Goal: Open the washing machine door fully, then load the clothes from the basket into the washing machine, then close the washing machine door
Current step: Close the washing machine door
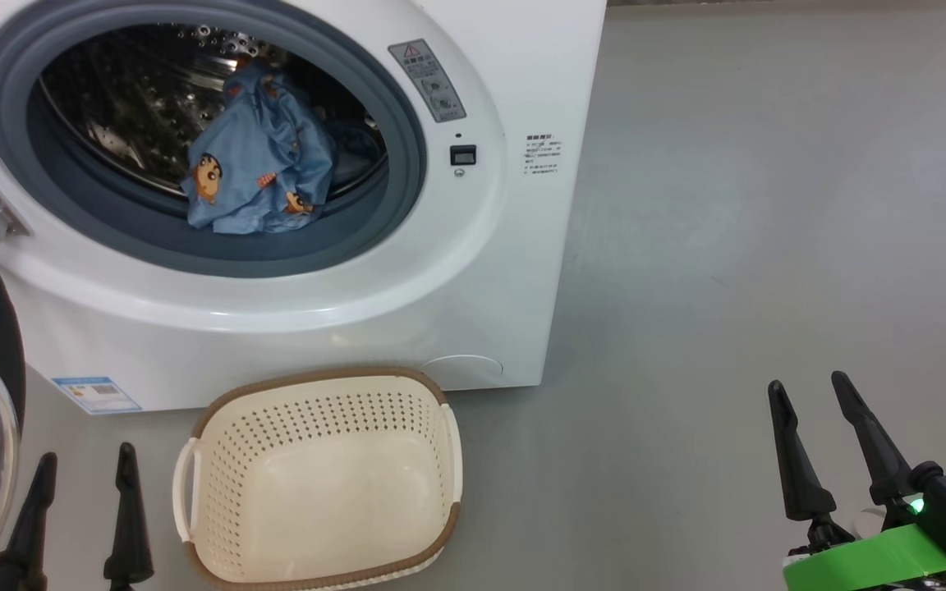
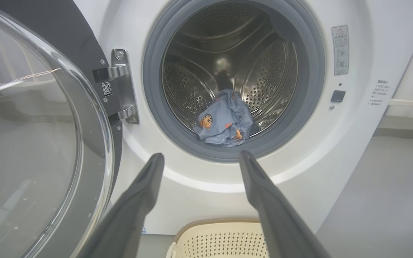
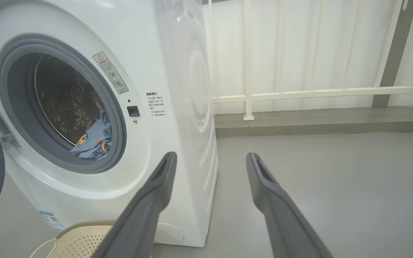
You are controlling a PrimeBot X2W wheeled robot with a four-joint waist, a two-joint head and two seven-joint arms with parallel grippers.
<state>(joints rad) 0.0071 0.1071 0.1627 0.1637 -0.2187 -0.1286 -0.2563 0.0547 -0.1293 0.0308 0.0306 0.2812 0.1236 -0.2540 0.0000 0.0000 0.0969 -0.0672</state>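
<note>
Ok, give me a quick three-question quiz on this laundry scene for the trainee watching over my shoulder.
1. True or false: the basket holds a cream garment.
2. Fill in: the washing machine door stands ___.
3. Where do the blue printed clothes lie? A: at the front of the drum. B: in the basket. C: draped over the door.
Key: 1 false, the basket is empty. 2 open. 3 A.
</note>
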